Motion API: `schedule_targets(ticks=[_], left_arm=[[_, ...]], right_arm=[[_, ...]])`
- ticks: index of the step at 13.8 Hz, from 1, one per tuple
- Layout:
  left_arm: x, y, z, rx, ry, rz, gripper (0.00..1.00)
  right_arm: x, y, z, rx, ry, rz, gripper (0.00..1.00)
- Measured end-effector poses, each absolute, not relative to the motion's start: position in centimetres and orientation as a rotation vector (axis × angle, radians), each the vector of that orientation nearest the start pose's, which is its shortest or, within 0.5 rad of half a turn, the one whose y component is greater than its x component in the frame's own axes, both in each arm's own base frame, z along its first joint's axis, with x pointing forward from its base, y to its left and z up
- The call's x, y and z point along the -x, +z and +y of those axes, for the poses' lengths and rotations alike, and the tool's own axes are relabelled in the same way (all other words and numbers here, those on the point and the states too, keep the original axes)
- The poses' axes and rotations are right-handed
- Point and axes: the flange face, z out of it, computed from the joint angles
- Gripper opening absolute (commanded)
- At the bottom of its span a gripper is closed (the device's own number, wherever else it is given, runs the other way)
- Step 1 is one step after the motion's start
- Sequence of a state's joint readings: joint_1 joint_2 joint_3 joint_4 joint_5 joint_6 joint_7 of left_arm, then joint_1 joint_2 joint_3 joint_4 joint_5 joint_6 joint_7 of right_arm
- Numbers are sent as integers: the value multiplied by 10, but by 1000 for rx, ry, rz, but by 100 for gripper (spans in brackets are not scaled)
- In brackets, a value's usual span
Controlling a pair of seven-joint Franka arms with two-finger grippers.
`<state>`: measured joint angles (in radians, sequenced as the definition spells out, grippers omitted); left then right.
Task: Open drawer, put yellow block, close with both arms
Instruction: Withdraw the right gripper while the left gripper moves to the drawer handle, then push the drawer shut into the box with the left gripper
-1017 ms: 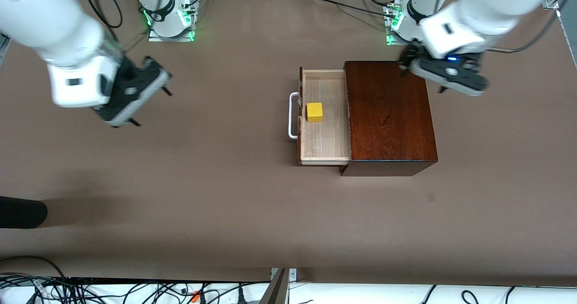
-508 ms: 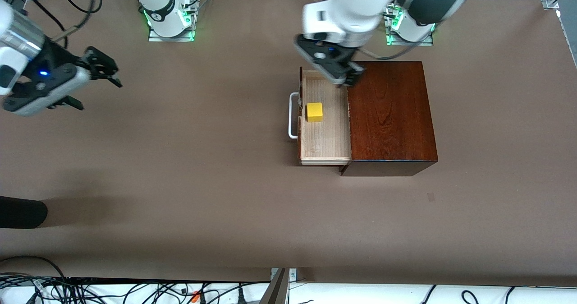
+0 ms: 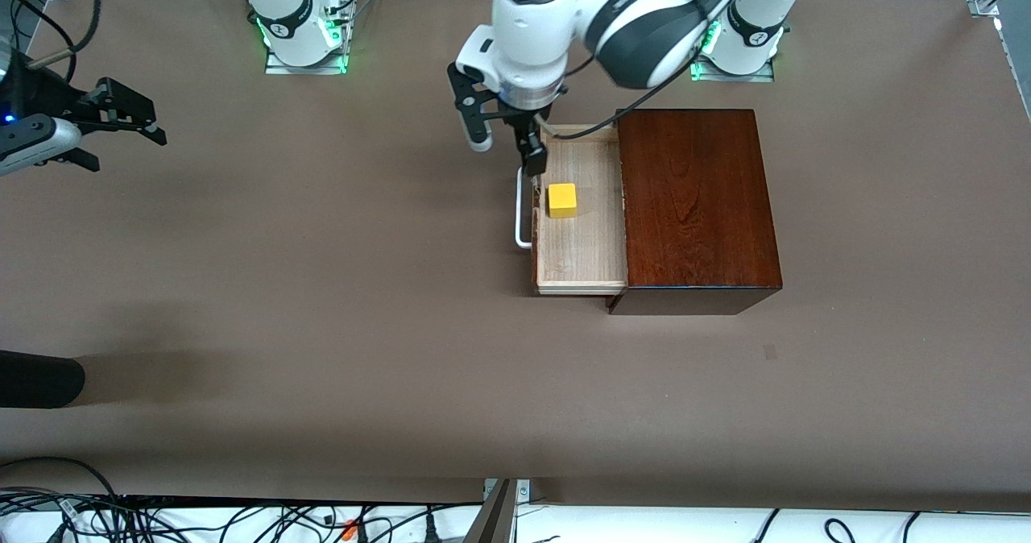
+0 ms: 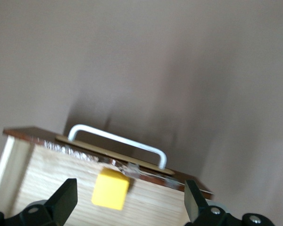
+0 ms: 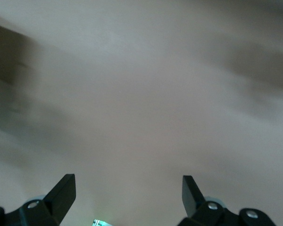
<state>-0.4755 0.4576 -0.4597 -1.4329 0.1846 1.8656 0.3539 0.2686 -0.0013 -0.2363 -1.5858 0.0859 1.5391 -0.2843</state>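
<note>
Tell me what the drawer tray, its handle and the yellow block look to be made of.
Drawer: pale unfinished wood, matte, with visible grain. Handle: white U-shaped bar, smooth, probably painted metal, though plastic is possible. Yellow block: solid bright yellow, no grain showing, so painted wood or plastic; cannot tell which.

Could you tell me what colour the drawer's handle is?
White: the U-shaped bar handle on the drawer front shows best in the left wrist view.
</note>
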Motion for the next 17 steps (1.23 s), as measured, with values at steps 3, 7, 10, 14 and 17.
schedule_targets(ticks=[3, 7, 10, 14, 17], left_arm=[[-450, 393, -538, 2262, -2, 2052, 100], [-446, 338, -552, 2106, 50, 2138, 100], [-450, 327, -550, 2088, 67, 2140, 100], [-456, 325, -546, 2092, 78, 2125, 100], [-464, 324, -533, 2102, 145, 2085, 100]], right_arm=[[-533, 602, 39, 3032, 63, -402, 100], [-528, 596, 38, 3046, 68, -386, 100], [-528, 601, 46, 3054, 38, -397, 100], [-529, 618, 44, 3058, -10, -386, 100], [-534, 610, 38, 3070, 15, -358, 100]])
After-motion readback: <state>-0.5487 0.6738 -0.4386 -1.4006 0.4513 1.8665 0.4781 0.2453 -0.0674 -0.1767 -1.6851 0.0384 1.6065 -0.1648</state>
